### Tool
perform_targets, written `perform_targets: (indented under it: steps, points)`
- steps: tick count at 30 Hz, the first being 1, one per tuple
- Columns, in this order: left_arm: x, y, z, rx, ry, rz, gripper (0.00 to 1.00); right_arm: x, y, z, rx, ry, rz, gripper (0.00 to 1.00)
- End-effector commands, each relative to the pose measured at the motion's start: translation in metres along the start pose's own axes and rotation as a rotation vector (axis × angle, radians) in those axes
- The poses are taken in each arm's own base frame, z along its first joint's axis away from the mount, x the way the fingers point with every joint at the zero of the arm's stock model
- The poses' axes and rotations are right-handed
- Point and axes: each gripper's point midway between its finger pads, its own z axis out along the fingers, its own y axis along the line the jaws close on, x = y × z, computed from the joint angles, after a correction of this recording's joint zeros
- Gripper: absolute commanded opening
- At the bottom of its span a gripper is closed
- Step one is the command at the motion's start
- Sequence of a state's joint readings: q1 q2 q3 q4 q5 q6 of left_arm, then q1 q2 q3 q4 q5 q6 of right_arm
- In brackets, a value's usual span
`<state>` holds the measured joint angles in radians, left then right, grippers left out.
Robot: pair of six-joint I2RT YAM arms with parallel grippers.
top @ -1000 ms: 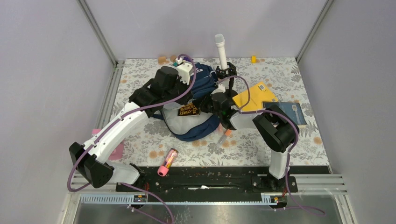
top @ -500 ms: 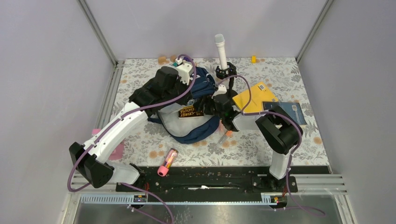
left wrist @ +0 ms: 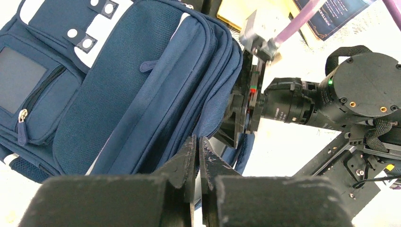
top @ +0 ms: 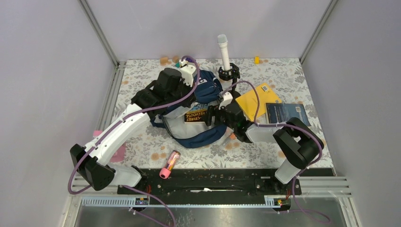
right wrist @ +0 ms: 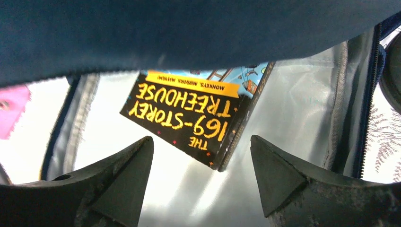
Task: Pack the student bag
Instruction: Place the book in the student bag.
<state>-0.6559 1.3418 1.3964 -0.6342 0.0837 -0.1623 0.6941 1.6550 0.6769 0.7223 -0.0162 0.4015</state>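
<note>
One student bag (top: pixel 197 136), lying left of the worktop's centre, is held open: its upper flap appears pinched by the pressed-together left gripper (left wrist: pixel 198 142), evidently so that the treehouse book (right wrist: pixel 189 118) could be laid on the grey lining, untouched by the spread right gripper (right wrist: pixel 201 140).

The student bag (left wrist: pixel 118 85) in matt navy woven cloth, its grey lining (right wrist: pixel 293 109) faintly shiny; glossy paper cover on the book (right wrist: pixel 189 113).
</note>
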Motion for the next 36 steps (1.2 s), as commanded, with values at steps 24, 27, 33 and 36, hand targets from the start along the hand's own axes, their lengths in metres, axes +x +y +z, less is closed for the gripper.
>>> perform_targets:
  steps: [24, 27, 33, 36]
  points:
    - [-0.033, -0.003, -0.002, 0.008, -0.109, 0.012, 0.00, 0.043, -0.028, -0.015, 0.148, 0.236, -0.562, 0.75]
    - [-0.032, -0.004, -0.001, 0.015, -0.104, 0.012, 0.00, 0.026, -0.035, -0.003, 0.222, 0.150, -0.549, 0.68]
    - [-0.030, -0.005, 0.000, 0.022, -0.097, 0.010, 0.00, -0.017, -0.028, 0.020, 0.288, -0.012, -0.514, 0.64]
    - [-0.030, -0.005, 0.001, 0.022, -0.095, 0.010, 0.00, -0.028, -0.030, 0.030, 0.341, -0.048, -0.469, 0.62]
